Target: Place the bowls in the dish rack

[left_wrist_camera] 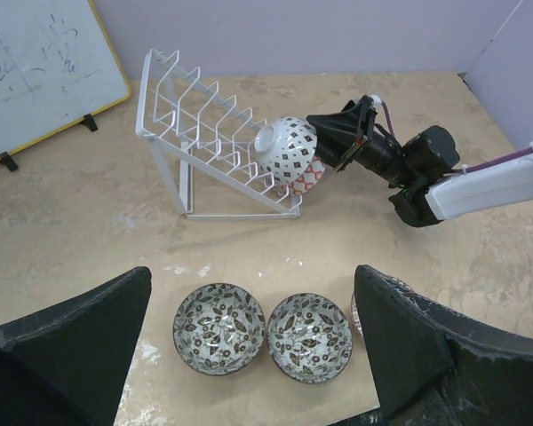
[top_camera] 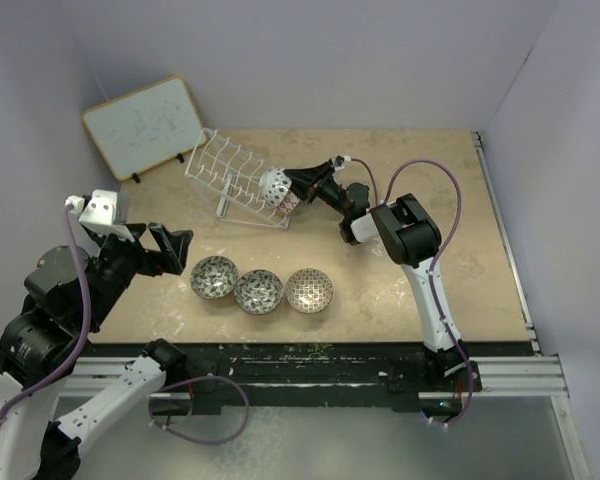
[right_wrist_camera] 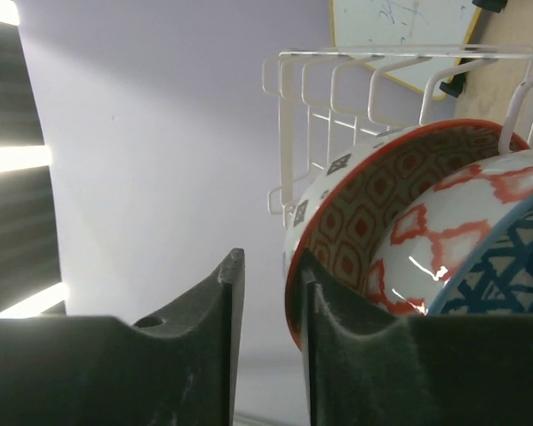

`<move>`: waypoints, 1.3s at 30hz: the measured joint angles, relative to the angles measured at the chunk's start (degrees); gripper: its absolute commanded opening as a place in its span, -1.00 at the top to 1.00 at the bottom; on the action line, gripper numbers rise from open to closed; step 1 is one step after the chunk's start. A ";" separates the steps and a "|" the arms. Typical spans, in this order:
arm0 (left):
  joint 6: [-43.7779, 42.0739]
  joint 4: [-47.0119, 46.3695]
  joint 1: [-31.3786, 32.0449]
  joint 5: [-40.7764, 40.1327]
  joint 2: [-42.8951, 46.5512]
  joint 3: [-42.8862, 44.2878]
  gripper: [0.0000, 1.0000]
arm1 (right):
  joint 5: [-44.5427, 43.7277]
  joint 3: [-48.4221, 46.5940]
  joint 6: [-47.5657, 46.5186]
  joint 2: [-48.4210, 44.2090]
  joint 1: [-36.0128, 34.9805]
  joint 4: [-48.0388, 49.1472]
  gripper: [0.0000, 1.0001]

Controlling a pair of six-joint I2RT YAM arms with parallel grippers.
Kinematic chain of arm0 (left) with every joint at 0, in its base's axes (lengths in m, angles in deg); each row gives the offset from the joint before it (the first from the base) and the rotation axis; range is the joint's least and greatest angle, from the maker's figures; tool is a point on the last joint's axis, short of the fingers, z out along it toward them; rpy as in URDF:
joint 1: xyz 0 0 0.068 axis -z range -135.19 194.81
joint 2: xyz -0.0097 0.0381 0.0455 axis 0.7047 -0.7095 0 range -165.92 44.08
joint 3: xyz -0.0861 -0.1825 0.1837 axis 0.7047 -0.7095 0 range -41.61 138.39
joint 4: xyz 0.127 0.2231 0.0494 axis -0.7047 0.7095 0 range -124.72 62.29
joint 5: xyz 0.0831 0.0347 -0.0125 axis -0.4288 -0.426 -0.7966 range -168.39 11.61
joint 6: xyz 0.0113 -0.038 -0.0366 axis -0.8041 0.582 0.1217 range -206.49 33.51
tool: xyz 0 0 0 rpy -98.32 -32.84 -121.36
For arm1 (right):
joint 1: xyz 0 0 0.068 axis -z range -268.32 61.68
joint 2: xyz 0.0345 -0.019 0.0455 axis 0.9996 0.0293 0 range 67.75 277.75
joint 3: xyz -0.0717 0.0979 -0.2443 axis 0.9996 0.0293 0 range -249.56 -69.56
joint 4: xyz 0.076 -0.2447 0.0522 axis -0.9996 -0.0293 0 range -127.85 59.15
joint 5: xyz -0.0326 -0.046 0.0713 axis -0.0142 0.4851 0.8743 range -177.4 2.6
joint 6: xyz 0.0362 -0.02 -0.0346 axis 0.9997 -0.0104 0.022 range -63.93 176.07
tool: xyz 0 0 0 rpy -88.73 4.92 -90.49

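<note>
The white wire dish rack [top_camera: 225, 165] stands at the back left of the table and also shows in the left wrist view [left_wrist_camera: 204, 115]. A pink-red bowl [right_wrist_camera: 355, 204], white with diamonds outside [left_wrist_camera: 287, 149], stands on edge in its near end [top_camera: 273, 185]. A bowl that is blue inside [right_wrist_camera: 506, 266] stands right in front of it. My right gripper [right_wrist_camera: 271, 293] straddles the pink-red bowl's rim. One finger is inside the bowl, and the other is outside with a gap to the wall. Two grey-black bowls [left_wrist_camera: 218, 328] [left_wrist_camera: 308, 337] and a beige-brown bowl [top_camera: 309, 290] sit in a row. My left gripper [top_camera: 170, 248] hovers open above and to their left.
A wood-framed whiteboard [top_camera: 145, 125] leans on the back wall left of the rack. Side walls enclose the table. The right arm [top_camera: 405, 235] reaches across the middle toward the rack. The table's front edge runs just below the row of bowls.
</note>
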 measured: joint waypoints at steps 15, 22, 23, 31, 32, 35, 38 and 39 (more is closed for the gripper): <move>0.02 -0.20 0.00 0.04 -0.04 -0.83 -0.98 | 0.46 1.53 1.51 -0.02 0.50 2.73 0.02; 0.07 -0.24 0.00 0.44 -0.04 -0.83 -0.98 | 1.57 5.79 2.10 -0.24 2.01 3.61 0.00; 0.09 -0.22 0.00 0.48 -0.04 -0.83 -0.98 | 1.68 6.16 2.14 -0.37 2.14 3.78 0.00; 0.70 -0.22 0.00 0.94 0.00 -0.85 -0.98 | 3.06 7.93 2.14 -1.36 2.64 3.85 -0.01; 0.85 -0.24 0.00 0.96 0.02 -0.85 -0.98 | 3.10 7.93 2.16 -1.36 2.64 3.82 0.00; 1.11 -0.24 0.00 1.09 0.04 -0.85 -0.98 | 3.69 8.13 2.19 -1.75 2.71 3.52 -0.01; 1.11 -0.22 0.00 1.11 0.07 -0.85 -0.98 | 4.72 9.35 2.16 -3.04 2.73 2.97 0.00; 1.11 -0.22 0.00 1.14 0.11 -0.85 -0.98 | 4.94 9.73 2.16 -3.50 2.75 2.95 -0.01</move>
